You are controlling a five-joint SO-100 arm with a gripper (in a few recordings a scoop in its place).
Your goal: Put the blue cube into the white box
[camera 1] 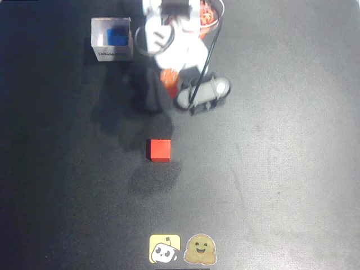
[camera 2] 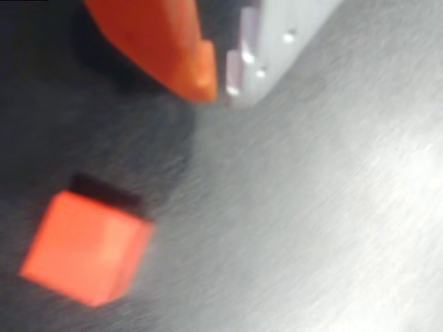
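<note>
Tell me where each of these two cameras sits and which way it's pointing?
Overhead view: fixed above, looking straight down at the dark table, the white box holding the blue cube, and the arm.
Wrist view: rides on the arm, looking past the hand at the table.
Both show the red cube.

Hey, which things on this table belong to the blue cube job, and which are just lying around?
Part of the job:
- blue cube, already inside the box
- white box
- claw, nearly closed, holding nothing

Just lying about:
- red cube on the dark table
- two cartoon stickers at the bottom edge
</note>
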